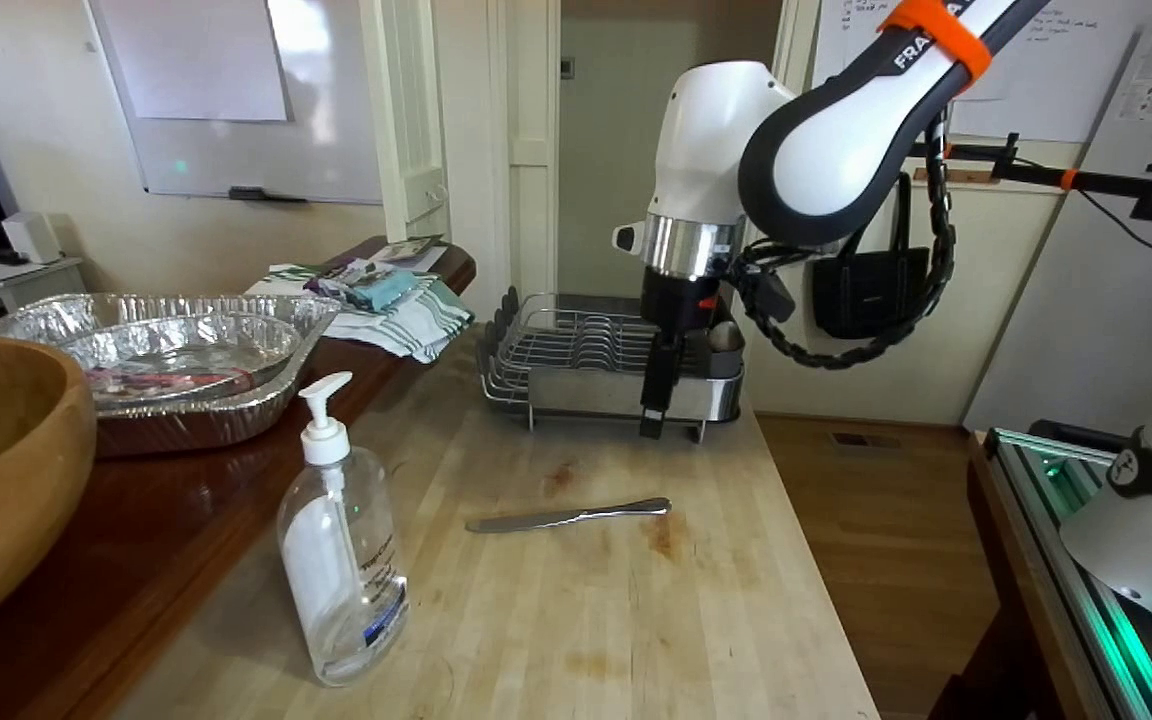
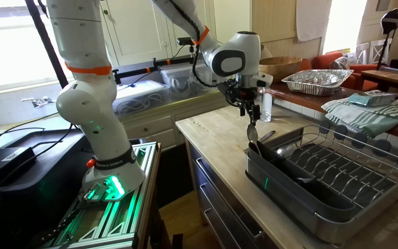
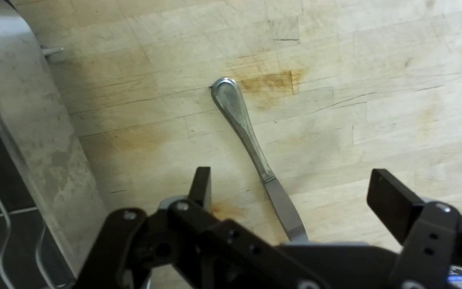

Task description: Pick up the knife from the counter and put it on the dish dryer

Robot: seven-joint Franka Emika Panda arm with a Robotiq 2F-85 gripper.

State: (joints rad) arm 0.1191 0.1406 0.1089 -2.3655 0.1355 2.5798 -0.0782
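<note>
The silvery knife lies flat on the light wooden counter. In an exterior view mainly its blade shows behind the dish dryer. The dish dryer, a wire rack with a metal side and dark base, stands on the counter; it also shows large in an exterior view. My gripper is open and empty, pointing down above the counter. In the wrist view the knife runs diagonally between and beyond the fingers, below them, its blade tip hidden by the gripper. The dish dryer's side is at left.
A clear pump bottle stands on the counter beside the knife. A spoon stands up in the dish dryer's dark cutlery holder. A wooden bowl, foil trays and striped towels lie on the darker ledge.
</note>
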